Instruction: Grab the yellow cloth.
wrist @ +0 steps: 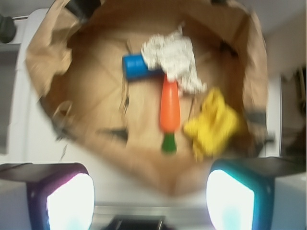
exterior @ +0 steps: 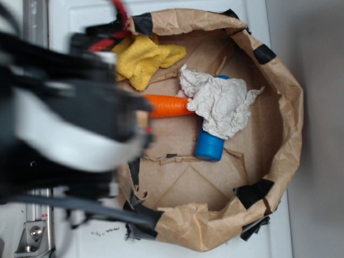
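The yellow cloth (exterior: 144, 58) lies crumpled inside a brown paper bag (exterior: 279, 80), against its far left wall. The wrist view shows the yellow cloth (wrist: 212, 124) at the right of the bag's floor, beside the toy carrot. My gripper (wrist: 150, 199) is high above the bag's near rim, its two fingers (wrist: 69, 201) wide apart with nothing between them. In the exterior view the arm is a large blurred black and white mass at the left, and the fingertips do not show.
An orange toy carrot (exterior: 167, 106) lies in the bag's middle, with a whitish-grey crumpled wad (exterior: 219, 105) over a blue cylinder (exterior: 209, 145) to its right. The bag's paper walls (wrist: 48, 62) stand up all round. The bag stands on a white surface (exterior: 86, 16).
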Available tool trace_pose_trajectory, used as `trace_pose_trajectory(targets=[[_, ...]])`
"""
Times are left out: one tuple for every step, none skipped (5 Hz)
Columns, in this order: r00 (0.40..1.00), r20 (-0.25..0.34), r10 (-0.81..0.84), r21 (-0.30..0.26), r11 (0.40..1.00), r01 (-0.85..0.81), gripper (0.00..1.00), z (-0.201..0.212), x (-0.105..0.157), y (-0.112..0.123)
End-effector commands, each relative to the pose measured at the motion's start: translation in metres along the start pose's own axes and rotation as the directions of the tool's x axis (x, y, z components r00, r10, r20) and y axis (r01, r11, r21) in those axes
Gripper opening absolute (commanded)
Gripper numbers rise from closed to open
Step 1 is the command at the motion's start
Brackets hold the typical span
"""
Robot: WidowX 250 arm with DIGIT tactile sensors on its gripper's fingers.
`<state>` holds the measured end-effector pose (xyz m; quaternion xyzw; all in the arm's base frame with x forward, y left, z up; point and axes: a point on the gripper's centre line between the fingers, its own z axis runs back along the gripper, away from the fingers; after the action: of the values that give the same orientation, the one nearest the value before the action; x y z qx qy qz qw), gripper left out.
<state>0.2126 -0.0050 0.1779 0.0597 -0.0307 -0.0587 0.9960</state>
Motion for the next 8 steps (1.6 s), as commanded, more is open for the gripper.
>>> trace_pose_trajectory(targets=[[0.885, -0.085, -0.458, 0.049, 0.885, 0.462, 1.00, -0.066, 0.042, 0.019], [0.880, -0.090, -0.466, -0.001, 0.884, 0.468, 1.00, -0.084, 0.038, 0.043], [0.882, -0.120, -0.457, -0.033, 0.889, 0.456, 1.00, -0.111, 0.034, 0.057], [0.862, -0.182, -0.473, -0.004, 0.877, 0.481, 1.00, -0.139, 0.024, 0.059], [0.840, -0.221, -0.495, -0.005, 0.862, 0.507, 1.00, -0.165, 0.000, 0.065], [0.864, -0.204, -0.461, 0.006, 0.881, 0.472, 1.00, -0.165, -0.015, 0.080], [0.883, -0.261, -0.391, 0.011, 0.913, 0.407, 0.00, -0.184, -0.017, 0.089], [0.898, -0.229, -0.375, 0.015, 0.921, 0.388, 0.00, -0.176, -0.017, 0.091]])
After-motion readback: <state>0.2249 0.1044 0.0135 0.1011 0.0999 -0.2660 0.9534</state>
